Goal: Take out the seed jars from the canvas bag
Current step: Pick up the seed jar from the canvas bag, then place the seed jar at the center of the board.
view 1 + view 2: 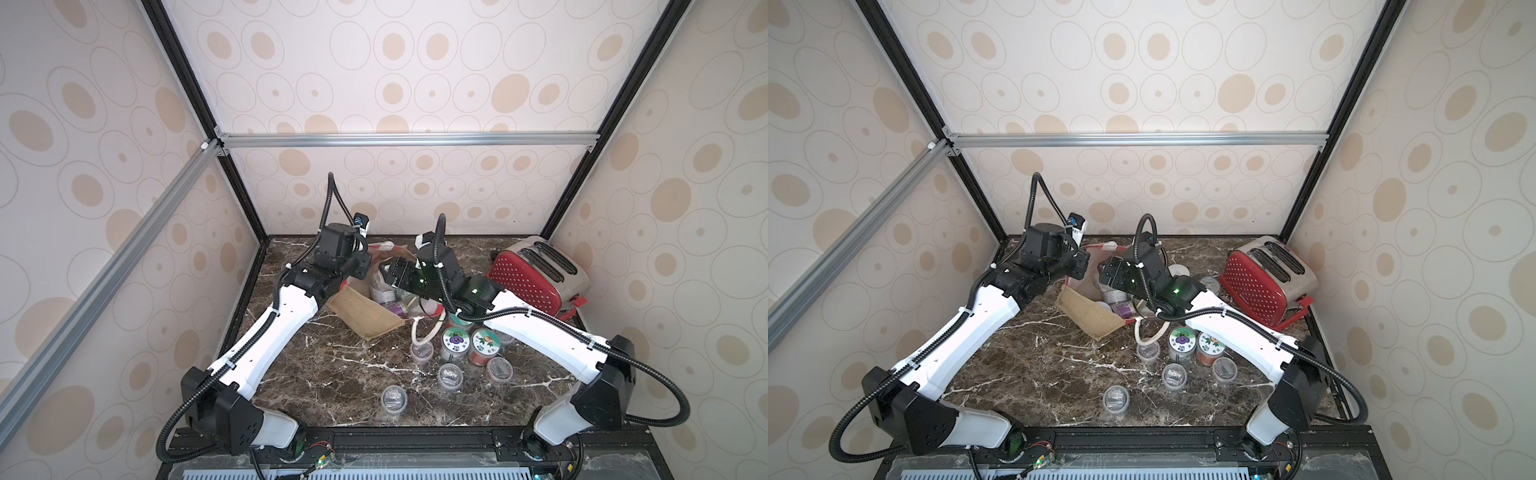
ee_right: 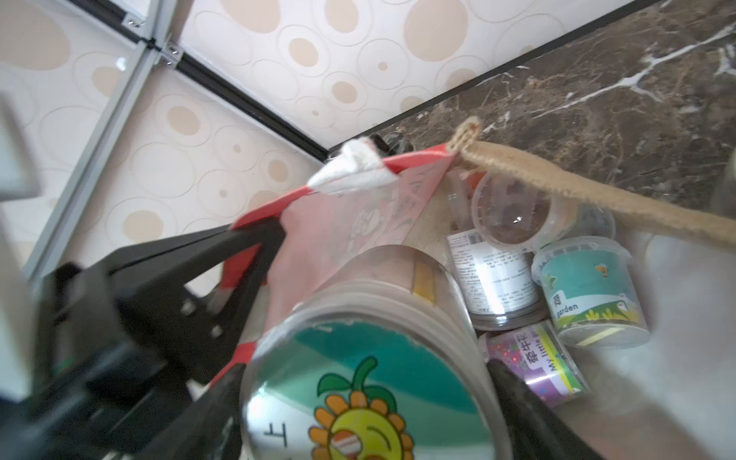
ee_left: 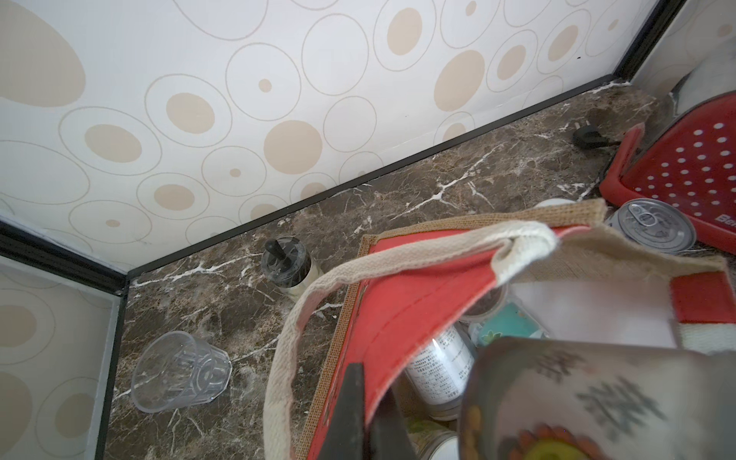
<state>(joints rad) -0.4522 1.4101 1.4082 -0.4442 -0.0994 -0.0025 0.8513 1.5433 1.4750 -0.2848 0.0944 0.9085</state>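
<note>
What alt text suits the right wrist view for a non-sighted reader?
The right gripper clamps a large clear round jar with a sunflower-sticker lid at the mouth of the tan burlap bag with red side panels. The left gripper pinches the bag's red edge; smaller labelled clear jars lie inside.

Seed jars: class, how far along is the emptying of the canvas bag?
Done: at least six seed jars stand on the table near the canvas bag. In hand: the right hand grips a sunflower-lidded jar at the bag's opening; the left hand pinches the red side panel. Left: the garden jar, a purple jar and others inside.
</note>
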